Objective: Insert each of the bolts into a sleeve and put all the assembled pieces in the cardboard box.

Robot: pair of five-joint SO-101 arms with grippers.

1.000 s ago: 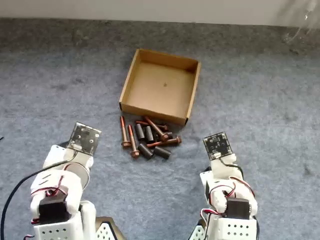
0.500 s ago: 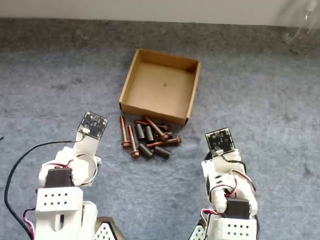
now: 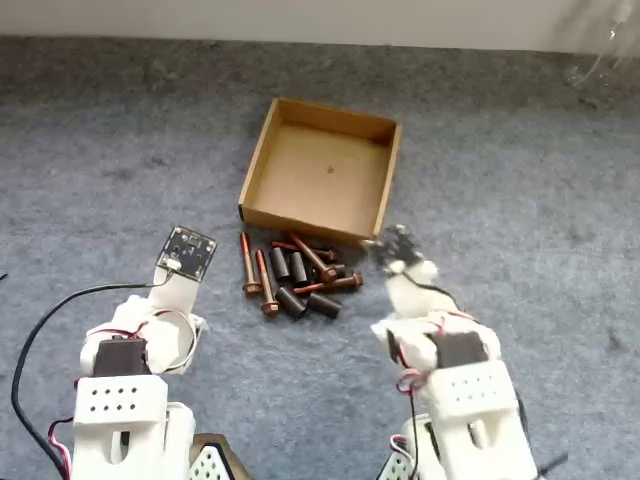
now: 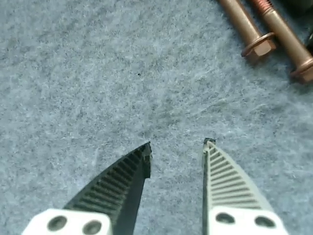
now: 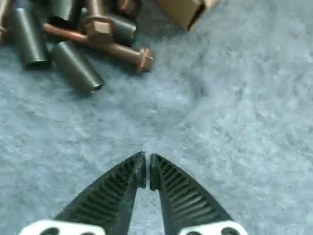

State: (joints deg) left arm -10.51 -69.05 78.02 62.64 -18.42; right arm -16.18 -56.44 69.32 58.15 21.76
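White arms (image 3: 118,405) w/ blk servos (image 3: 118,354), red + blk cables (image 3: 100,290), ribbed fingers (image 4: 122,188)

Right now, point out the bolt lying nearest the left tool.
The outermost bolt, on the side toward the left tool; the other bolts lie beyond it, nearer the dark sleeves.

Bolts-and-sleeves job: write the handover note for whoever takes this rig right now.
Left hand: open, holding nothing, over grey carpet beside the bolts.
Right hand: shut, holding nothing, over carpet on the other side of the pile, near a corner of the cardboard box.
Things: bolts and sleeves lie mixed in one pile on the carpet just in front of the box.
Done: nothing. No bolt looks sleeved, and no piece is in the box.
Left: sleeve every bolt, then box all the pieces.
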